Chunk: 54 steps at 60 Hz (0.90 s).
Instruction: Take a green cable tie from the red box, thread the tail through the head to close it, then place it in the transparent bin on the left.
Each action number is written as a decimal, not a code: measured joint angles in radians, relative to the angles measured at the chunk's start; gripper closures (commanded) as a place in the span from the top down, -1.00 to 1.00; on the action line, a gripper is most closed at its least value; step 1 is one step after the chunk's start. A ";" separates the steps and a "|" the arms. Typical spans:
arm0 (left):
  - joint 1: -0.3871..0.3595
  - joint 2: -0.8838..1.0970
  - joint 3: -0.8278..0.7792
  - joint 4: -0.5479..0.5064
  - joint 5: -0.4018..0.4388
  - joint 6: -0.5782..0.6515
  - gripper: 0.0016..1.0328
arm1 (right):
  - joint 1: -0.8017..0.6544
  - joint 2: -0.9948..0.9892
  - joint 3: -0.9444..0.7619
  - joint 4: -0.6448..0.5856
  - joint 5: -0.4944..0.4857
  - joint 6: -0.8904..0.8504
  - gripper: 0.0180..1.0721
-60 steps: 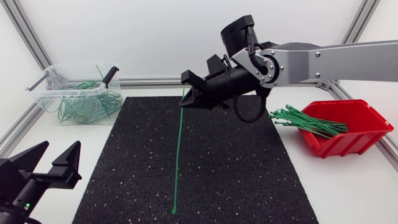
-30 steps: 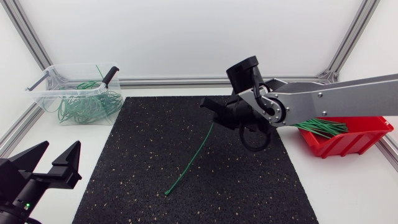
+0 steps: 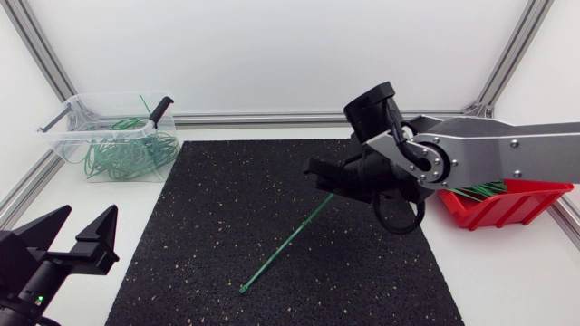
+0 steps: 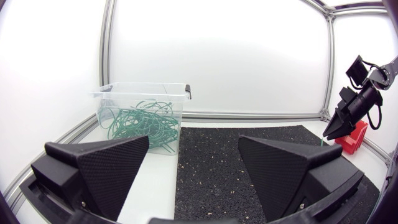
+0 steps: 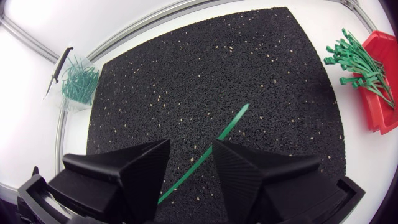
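Left arm (image 3: 25, 282) low at the near-left corner, only its last link and gripper showing. Left gripper (image 3: 88, 217) points toward the far side, roughly level, fingers spread wide with nothing between them; left wrist view (image 4: 194, 148) confirms the wide gap. Right arm (image 3: 507, 161) comes in from the right edge, forearm about horizontal, wrist bent down and toward the left. Right gripper (image 3: 320, 178) sits over the middle, tilted down-left, fingers pinching one end of a green cable tie (image 3: 285, 244); in the right wrist view (image 5: 191, 148) the tie runs out between both fingers.
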 measured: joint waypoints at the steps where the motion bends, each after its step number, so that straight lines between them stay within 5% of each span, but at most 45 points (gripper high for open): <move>1: 0.000 0.000 0.000 0.000 0.000 0.000 0.94 | 0.000 -0.008 0.000 -0.008 0.000 -0.016 0.68; 6: 0.000 0.000 0.000 0.000 0.000 0.000 0.94 | 0.000 -0.030 0.000 -0.050 0.000 -0.073 0.91; 39: 0.000 0.000 0.000 0.000 0.000 0.000 0.94 | 0.141 -0.003 0.198 -0.354 -0.029 -0.658 0.87; 47: 0.000 0.000 0.000 0.000 0.000 0.000 0.94 | 0.154 0.090 0.241 -0.459 -0.172 -0.751 0.87; 54: 0.000 0.000 0.000 0.000 0.000 0.000 0.94 | 0.169 0.131 0.284 -0.475 -0.198 -0.832 0.88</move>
